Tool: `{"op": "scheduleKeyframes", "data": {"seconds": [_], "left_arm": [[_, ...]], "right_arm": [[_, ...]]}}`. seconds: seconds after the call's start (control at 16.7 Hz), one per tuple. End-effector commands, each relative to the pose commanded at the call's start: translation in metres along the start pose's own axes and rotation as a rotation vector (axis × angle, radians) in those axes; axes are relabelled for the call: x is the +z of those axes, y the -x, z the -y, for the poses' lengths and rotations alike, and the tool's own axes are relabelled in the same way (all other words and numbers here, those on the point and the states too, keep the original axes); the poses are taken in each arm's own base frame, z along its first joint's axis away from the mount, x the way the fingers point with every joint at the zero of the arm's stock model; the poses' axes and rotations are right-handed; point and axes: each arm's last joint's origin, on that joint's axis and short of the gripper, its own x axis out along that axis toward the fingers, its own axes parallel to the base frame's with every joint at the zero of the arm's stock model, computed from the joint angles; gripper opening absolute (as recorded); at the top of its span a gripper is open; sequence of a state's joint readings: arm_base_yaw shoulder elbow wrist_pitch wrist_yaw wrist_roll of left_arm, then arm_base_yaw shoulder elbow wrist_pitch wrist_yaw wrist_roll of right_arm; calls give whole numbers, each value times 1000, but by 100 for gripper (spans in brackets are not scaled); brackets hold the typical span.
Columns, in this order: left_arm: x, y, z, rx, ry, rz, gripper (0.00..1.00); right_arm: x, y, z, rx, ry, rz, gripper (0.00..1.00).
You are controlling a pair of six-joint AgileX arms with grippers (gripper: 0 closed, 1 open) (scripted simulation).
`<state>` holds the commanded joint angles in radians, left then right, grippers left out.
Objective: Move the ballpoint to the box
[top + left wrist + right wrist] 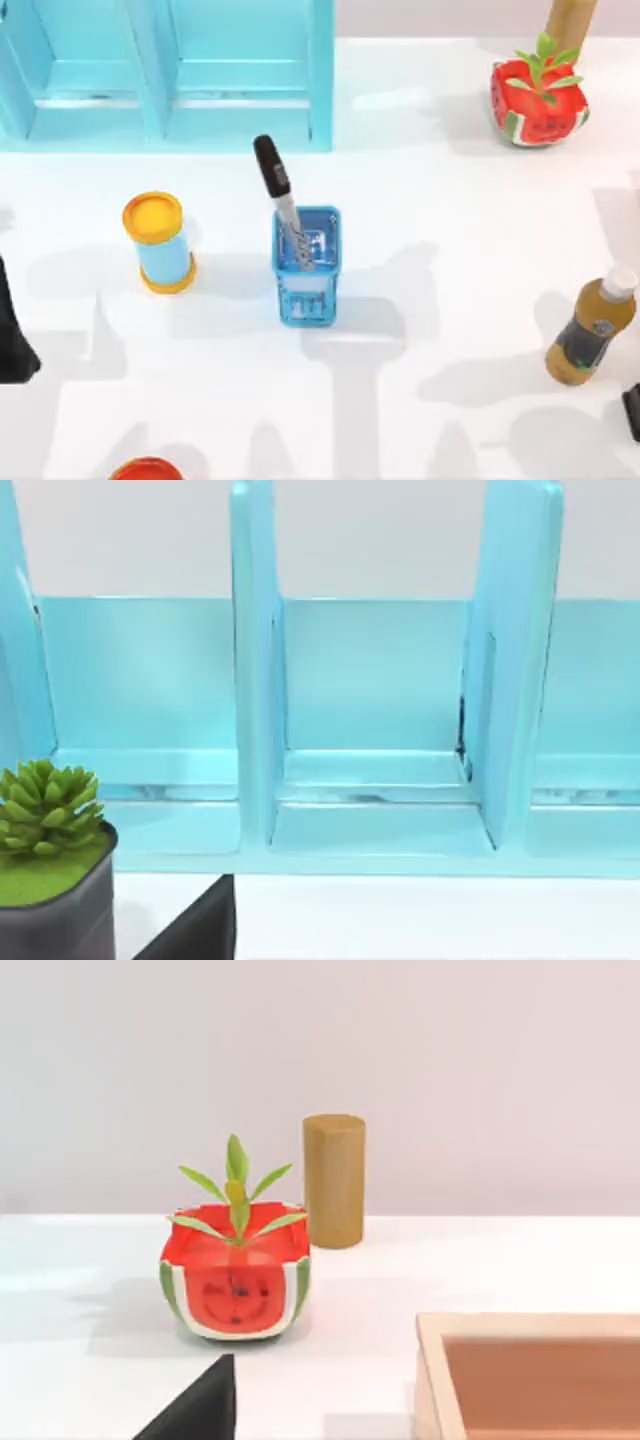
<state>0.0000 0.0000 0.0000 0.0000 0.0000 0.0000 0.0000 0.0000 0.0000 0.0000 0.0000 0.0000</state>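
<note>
The ballpoint (280, 205) stands tilted in the blue holder (307, 268) mid-worktop (450, 200), black half leaning out toward the blue shelf (170, 70), with open white surface all around between the yellow-lidded can (158, 243) and the bottle (591, 326). The left arm (12, 330) sits at the left edge and the right arm (632, 410) at the right edge, both cut off. I cannot tell either end effector's state; a wooden box (530, 1375) is cropped in the right wrist view.
</note>
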Motion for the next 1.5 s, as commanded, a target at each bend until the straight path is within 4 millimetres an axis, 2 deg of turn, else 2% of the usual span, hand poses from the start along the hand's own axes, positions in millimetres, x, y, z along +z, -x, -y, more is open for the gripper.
{"op": "scheduleKeyframes", "data": {"seconds": [0.24,0.48,0.66,0.9,1.02,1.2,1.32,1.5], "left_arm": [[0,0,0,0,0,0,100],[0,0,0,0,0,0,100],[0,0,0,0,0,0,100],[0,0,0,0,0,0,100],[0,0,0,0,0,0,100],[0,0,0,0,0,0,100],[0,0,0,0,0,0,100],[0,0,0,0,0,0,100]], "right_arm": [[5,-1,-2,26,1,-7,100],[29,-10,-14,153,3,-66,100],[51,-32,-30,287,3,-155,100],[69,-81,-70,485,6,-299,100],[68,-108,-96,580,12,-370,100],[53,-142,-140,708,25,-468,100],[39,-156,-167,778,35,-525,100],[18,-168,-197,852,50,-592,100]]}}
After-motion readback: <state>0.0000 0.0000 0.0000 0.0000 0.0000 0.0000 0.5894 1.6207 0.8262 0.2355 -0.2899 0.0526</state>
